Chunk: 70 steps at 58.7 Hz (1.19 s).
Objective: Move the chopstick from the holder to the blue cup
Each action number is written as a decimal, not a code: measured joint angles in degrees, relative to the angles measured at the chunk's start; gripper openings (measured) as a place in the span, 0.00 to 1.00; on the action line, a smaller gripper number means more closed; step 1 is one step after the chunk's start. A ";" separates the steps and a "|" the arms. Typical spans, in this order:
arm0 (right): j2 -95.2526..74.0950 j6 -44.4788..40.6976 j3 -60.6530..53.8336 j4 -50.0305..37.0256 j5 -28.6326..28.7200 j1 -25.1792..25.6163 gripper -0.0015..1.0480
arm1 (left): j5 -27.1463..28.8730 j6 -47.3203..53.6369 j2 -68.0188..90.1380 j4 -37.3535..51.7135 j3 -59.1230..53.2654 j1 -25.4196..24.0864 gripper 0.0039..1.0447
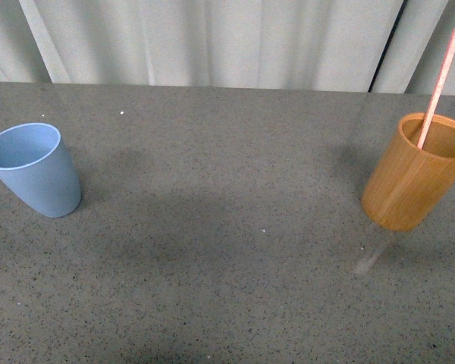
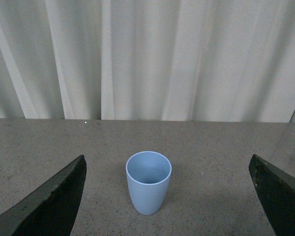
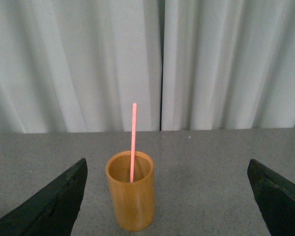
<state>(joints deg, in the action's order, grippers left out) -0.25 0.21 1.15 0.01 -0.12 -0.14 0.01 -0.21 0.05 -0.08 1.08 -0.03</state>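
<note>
The pink-red chopstick (image 1: 440, 85) stands leaning in the orange-brown holder (image 1: 413, 176) at the right of the table; both also show in the right wrist view, the chopstick (image 3: 133, 137) in the holder (image 3: 131, 196). The light blue cup (image 1: 34, 168) stands upright and empty at the left, and shows in the left wrist view (image 2: 148, 182). My left gripper (image 2: 167, 196) is open, its dark fingers (image 2: 54, 201) wide apart, well short of the cup. My right gripper (image 3: 167, 196) is open, short of the holder. Neither gripper shows in the front view.
The grey speckled table (image 1: 227, 250) stretches between the two cups. White pleated curtains (image 1: 212, 38) hang behind the table's far edge.
</note>
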 joint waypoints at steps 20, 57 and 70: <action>0.00 0.00 0.00 0.00 0.00 0.00 0.90 | 0.00 0.00 0.00 0.00 0.00 0.00 0.94; 0.00 0.00 0.00 0.00 0.00 0.00 0.90 | 0.02 -2.89 9.31 -12.81 4.42 -0.94 0.94; 0.00 0.00 0.00 0.00 0.00 0.00 0.90 | -4.33 -7.26 21.99 -11.91 8.85 -5.73 0.94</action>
<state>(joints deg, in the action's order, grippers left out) -0.25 0.21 1.15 0.01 -0.12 -0.14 -4.32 -7.46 22.04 -11.99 9.93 -5.76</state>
